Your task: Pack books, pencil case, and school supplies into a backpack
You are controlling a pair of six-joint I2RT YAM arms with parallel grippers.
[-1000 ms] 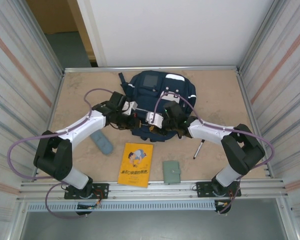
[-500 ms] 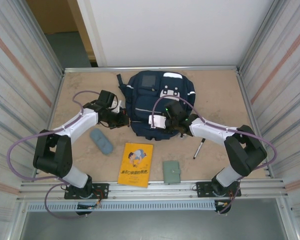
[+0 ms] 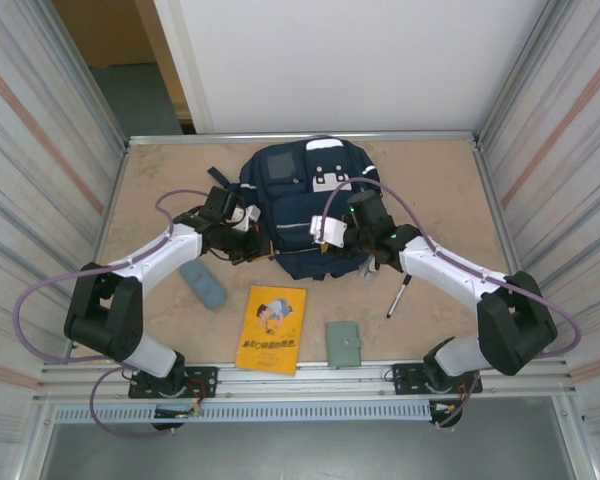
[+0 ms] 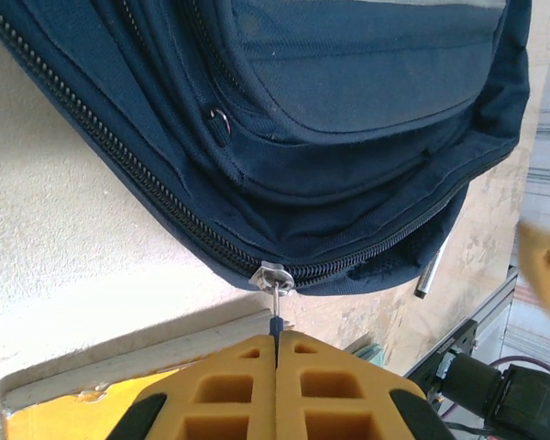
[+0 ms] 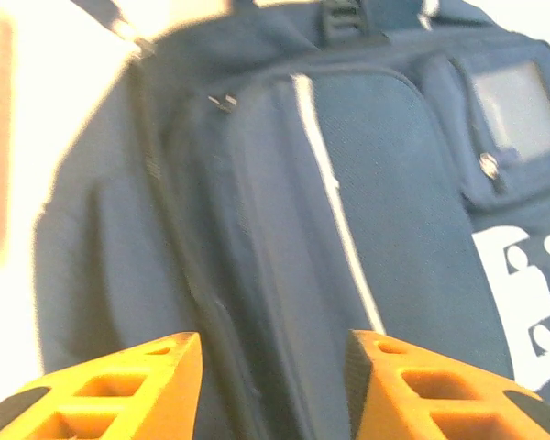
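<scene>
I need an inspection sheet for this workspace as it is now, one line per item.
Surface: tan table.
Job's things: backpack at far middle; pencil case, book, booklet, marker loose in front of it.
Clutter: nothing seen.
Claws: left claw shut on zip pull; right claw open over backpack.
Cables: purple cables loop from both arms.
Surroundings: ribbed side walls, white back wall, near rail.
</scene>
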